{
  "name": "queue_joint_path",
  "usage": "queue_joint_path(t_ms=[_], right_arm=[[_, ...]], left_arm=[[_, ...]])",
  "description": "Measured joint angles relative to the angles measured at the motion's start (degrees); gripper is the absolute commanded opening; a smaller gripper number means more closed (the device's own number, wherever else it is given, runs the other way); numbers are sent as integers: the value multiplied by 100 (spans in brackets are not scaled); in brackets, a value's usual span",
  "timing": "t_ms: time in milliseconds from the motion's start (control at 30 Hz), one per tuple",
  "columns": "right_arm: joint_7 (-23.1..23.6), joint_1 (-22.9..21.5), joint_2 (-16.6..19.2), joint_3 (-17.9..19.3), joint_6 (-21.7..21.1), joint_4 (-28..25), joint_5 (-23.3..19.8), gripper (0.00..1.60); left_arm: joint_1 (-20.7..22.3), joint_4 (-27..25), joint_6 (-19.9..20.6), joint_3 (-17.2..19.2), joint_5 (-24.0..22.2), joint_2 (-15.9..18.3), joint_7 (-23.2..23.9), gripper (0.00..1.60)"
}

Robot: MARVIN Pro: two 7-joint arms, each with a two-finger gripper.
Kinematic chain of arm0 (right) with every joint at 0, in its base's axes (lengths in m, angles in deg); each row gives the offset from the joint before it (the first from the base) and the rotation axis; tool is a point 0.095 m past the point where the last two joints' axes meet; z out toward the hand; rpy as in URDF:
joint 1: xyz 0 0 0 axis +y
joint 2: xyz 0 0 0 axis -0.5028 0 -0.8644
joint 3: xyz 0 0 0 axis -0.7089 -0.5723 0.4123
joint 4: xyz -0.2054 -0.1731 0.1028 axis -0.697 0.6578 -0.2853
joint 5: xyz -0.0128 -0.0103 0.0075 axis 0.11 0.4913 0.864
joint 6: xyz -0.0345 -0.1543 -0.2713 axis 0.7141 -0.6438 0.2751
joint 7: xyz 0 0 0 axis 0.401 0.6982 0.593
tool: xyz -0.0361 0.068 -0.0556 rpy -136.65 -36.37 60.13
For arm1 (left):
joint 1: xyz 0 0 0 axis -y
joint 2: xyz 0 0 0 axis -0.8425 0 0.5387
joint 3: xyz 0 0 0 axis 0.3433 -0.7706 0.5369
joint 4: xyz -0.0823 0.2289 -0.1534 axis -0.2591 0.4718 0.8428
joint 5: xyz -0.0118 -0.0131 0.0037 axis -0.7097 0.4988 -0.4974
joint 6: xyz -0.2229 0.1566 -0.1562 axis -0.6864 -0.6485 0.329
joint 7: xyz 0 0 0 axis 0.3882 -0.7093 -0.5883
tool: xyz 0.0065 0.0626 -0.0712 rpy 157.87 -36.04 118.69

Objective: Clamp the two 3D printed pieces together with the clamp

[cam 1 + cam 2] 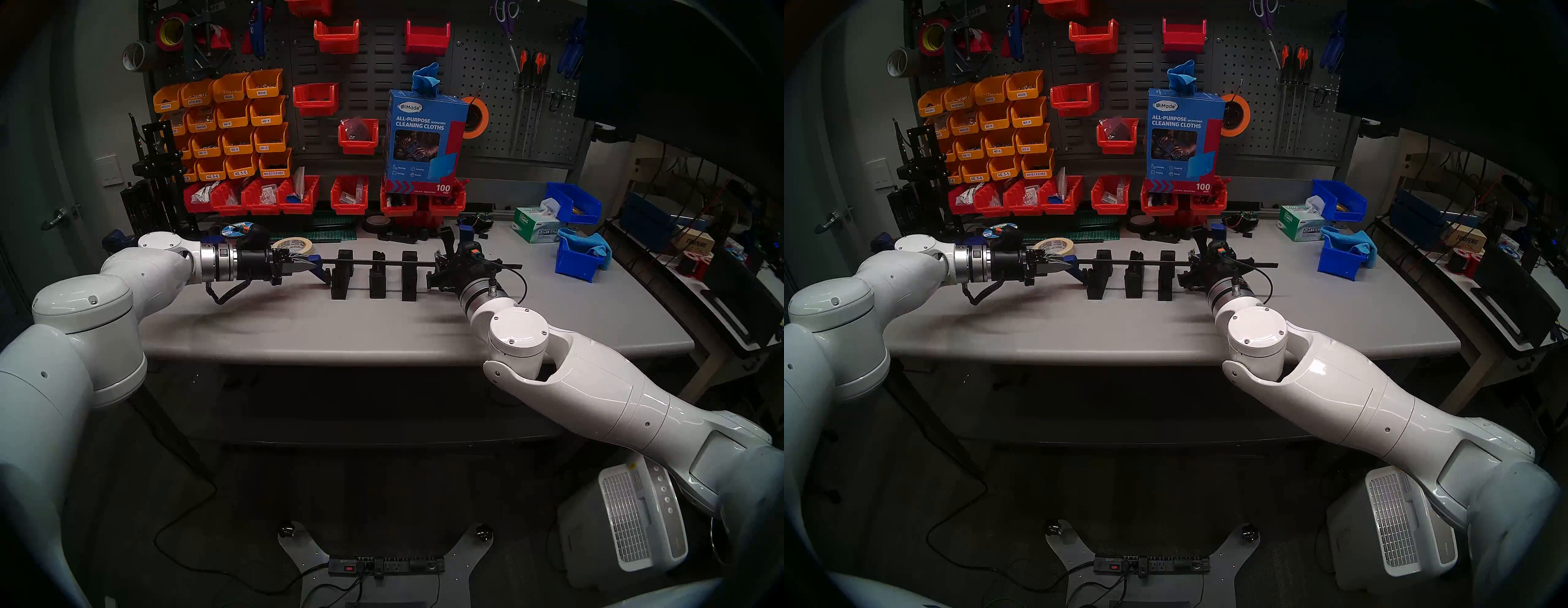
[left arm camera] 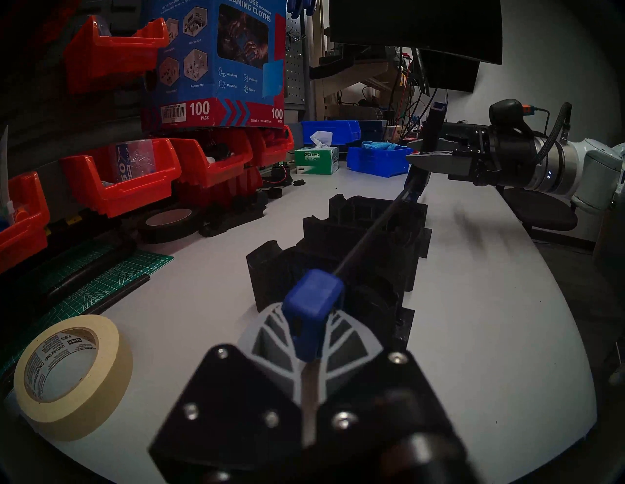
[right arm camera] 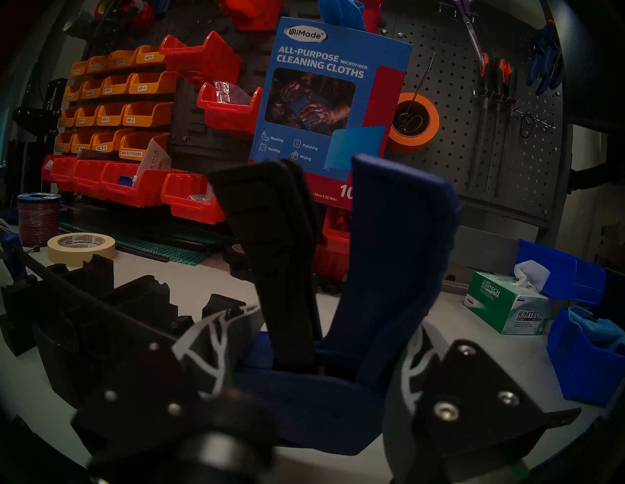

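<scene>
The clamp's thin black bar [image 1: 390,264] runs level, left to right, above the grey table [image 1: 382,331]. It crosses the tops of three alike black printed pieces, at left [image 1: 342,281], middle [image 1: 379,283] and right [image 1: 409,281], standing apart in a row. My left gripper [image 1: 312,264] is shut on the clamp's small blue end jaw [image 2: 313,300]. My right gripper [image 1: 441,265] is shut on the base of the blue pistol handle [image 3: 399,253]. Its black lever [image 3: 277,236] points up and back. Whether the bar rests in the pieces' notches is hidden.
A masking tape roll [image 1: 292,244] lies just behind my left gripper. Low black parts and a black tape roll [image 1: 377,223] sit behind the pieces. Red bins [image 1: 254,197] and a cloth box [image 1: 424,140] line the back. Blue bins [image 1: 581,259] and a tissue box [image 1: 536,225] stand right.
</scene>
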Motion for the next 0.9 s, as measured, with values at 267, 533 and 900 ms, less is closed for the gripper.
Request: queue_joint_path(t_ms=[267,533,900], right_arm=[[-54,51,34,-19,69,11,-34,0],[-107,92,67,-39,145,0,-58,0],[-134,85,56,-105,327,77,-3,0]], left_arm=[[-84,1,167,72,-53,-61,-116,0],[-155,0,245,149,-148,-91,-159,0],[-188,0,297,169,-215,-102,-175,0]])
